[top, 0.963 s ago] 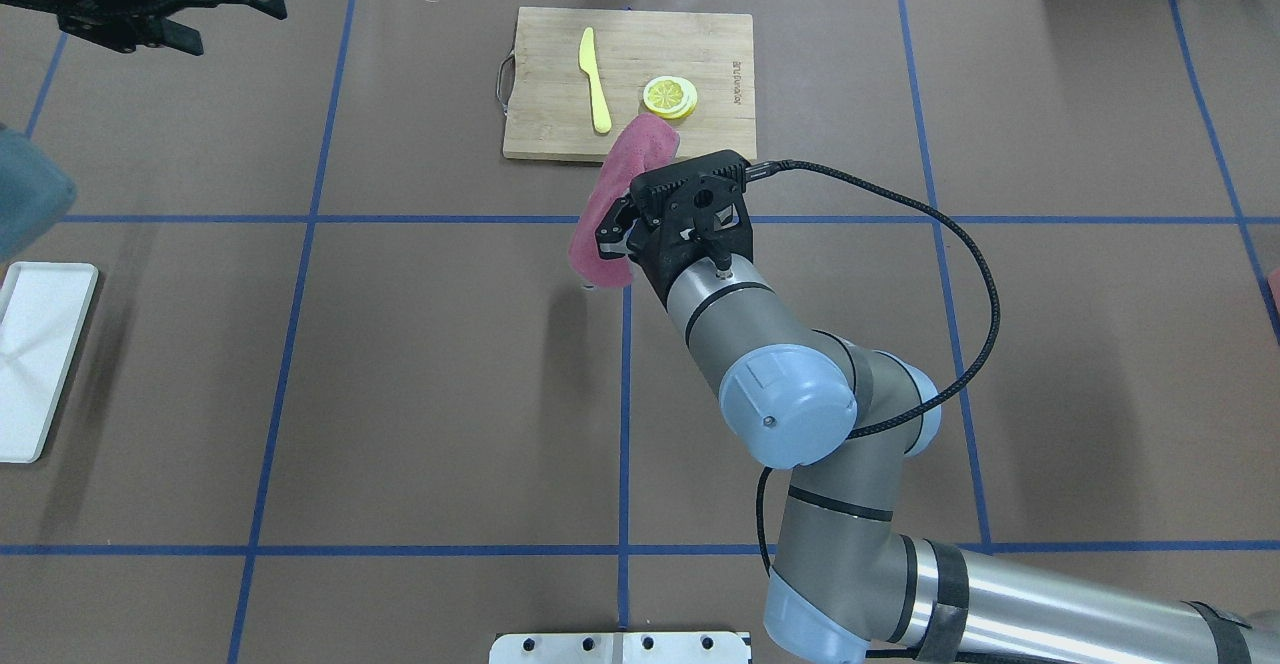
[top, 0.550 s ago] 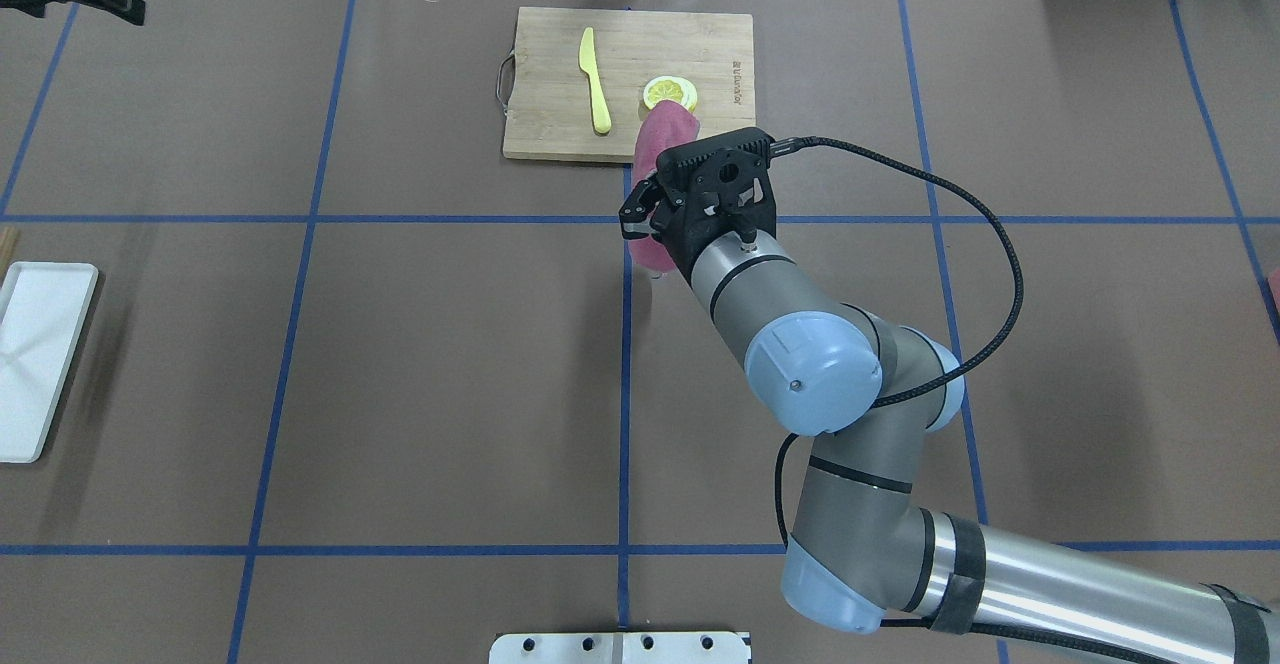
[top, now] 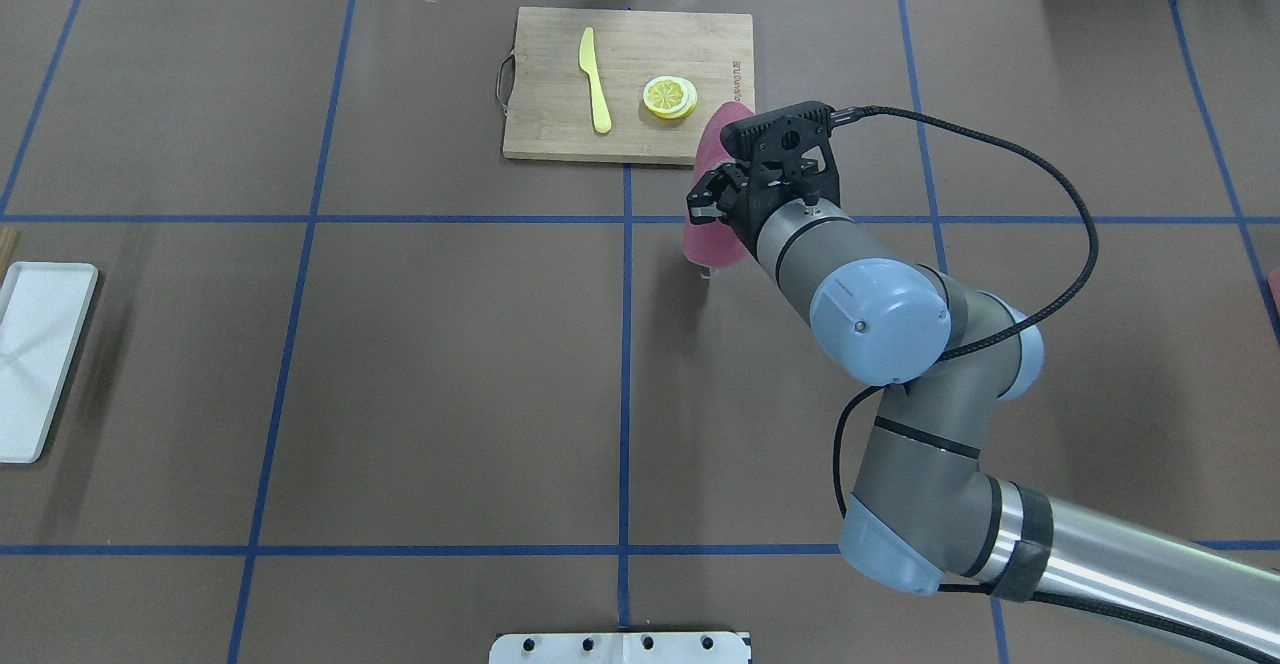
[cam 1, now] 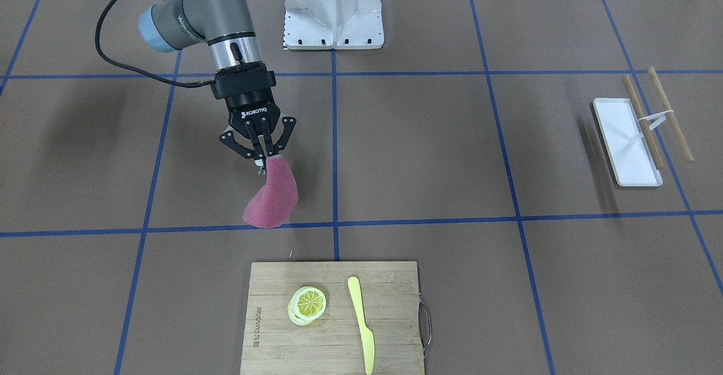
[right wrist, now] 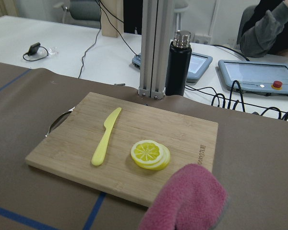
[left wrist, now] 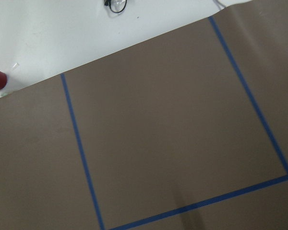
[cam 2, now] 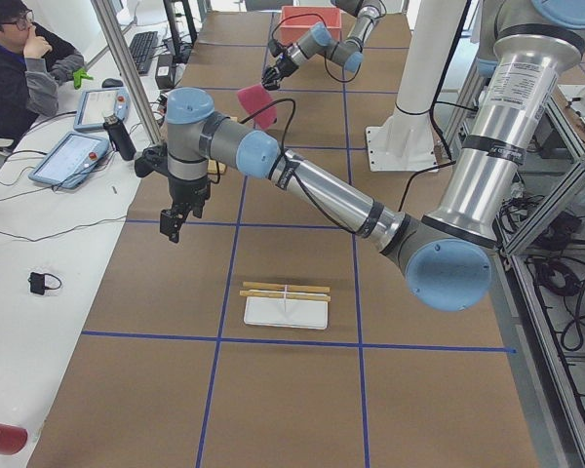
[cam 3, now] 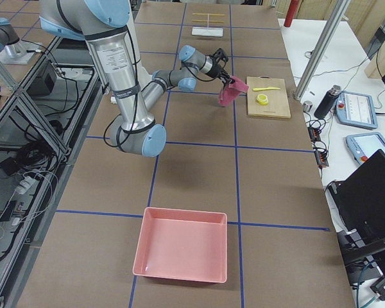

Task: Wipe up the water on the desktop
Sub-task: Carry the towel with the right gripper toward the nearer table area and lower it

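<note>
A pink cloth [cam 1: 274, 197] is held pinched by one corner between the right fingers [cam 1: 261, 148], which are closed on it. It hangs down toward the counter [cam 1: 429, 149], just short of the cutting board [cam 1: 333, 313]. Its lower edge is not touching the brown surface. The left fingers [cam 2: 168, 226] are seen only from the side camera, well apart from the cloth, and they are open.

No wet patch can be made out anywhere on the counter (the matte brown shows no sheen or darkening in any view). The first risk is therefore judged to be a wipe laid down in the wrong place, with the water left behind.

A second risk is posed by the grip. Only a small corner is clamped, and if the cloth is dragged with pressure it may be pulled free and left lying. If little pressure is given, only the dangling tip would be drawn over the surface and little would be taken up.

Should the hand be lowered too far, the brown covering or the blue tape lines [cam 1: 429, 220] could be scraped or lifted by the fingertips.

Finally, the board is near. A stroke carried toward it could bring the cloth over its edge, and the lemon slices [cam 1: 308, 302] or the yellow knife [cam 1: 361, 324] might be swept out of place.
</note>
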`<state>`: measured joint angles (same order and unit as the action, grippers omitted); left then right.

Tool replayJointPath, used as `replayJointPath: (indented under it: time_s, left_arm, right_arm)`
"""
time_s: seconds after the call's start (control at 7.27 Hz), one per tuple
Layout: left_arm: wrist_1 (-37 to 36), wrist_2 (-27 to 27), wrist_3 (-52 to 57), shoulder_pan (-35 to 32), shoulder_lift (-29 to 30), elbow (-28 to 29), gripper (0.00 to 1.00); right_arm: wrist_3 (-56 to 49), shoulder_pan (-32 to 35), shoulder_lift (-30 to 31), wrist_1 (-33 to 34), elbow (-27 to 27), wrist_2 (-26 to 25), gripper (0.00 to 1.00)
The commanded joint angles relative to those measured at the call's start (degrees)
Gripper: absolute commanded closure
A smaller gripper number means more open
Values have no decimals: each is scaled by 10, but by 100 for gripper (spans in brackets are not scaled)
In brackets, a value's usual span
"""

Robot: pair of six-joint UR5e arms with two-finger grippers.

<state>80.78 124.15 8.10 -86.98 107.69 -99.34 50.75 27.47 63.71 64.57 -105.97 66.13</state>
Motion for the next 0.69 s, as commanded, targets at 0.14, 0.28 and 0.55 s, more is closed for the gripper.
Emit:
replayJointPath:
  time_s: [0.14,0.28,0.55]
  left_arm:
    - [-7,17,61,-50,-48,68,1]
    - [0,29,71,-60,-54,94,1]
    - [10,34,210,-91,-72,136,1]
  right_arm:
    - [12,1,47,311,-201,92,100]
    - [12,2,50,364,-232,136,100]
    - [2,2,52,450,-250,199,100]
